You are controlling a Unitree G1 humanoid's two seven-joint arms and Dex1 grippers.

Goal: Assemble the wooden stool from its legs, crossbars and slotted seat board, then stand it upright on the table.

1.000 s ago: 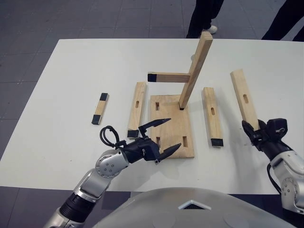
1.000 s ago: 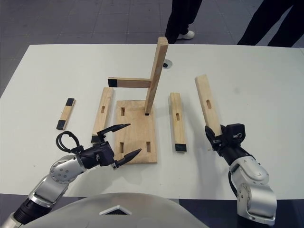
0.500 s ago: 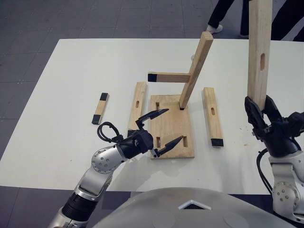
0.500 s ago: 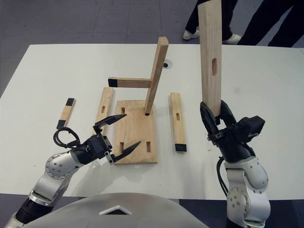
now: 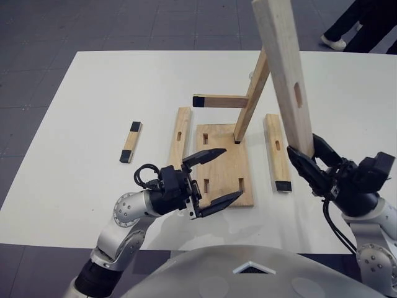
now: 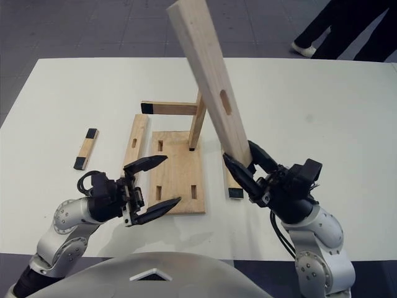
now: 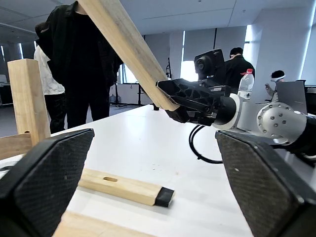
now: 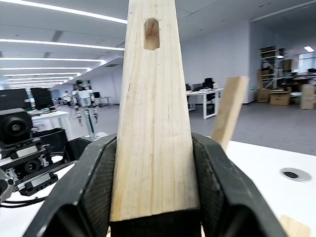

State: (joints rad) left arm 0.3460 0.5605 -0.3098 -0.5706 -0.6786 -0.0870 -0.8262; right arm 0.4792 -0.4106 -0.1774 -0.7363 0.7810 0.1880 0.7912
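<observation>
The slotted seat board point(image 5: 224, 162) lies flat at the table's middle. One leg point(image 5: 254, 93) stands in its far right slot, leaning slightly, with a crossbar point(image 5: 219, 100) sticking out to the left. My right gripper point(image 5: 312, 162) is shut on the bottom end of a second slotted leg point(image 5: 283, 65), holding it raised and tilted to the left, just right of the board. My left gripper point(image 5: 214, 178) is open and empty over the board's near left corner. Two more legs lie flat, one left point(image 5: 179, 138) and one right point(image 5: 276, 149) of the board.
A short crossbar with black ends point(image 5: 131, 141) lies apart on the table's left side. The white table point(image 5: 93, 124) has bare room at the left, far side and right. People stand beyond the far right corner.
My right gripper lifted the leg off the table, stood it upright, then carried it left and tilted it toward the board. My left gripper rose a little, turned and stayed open.
</observation>
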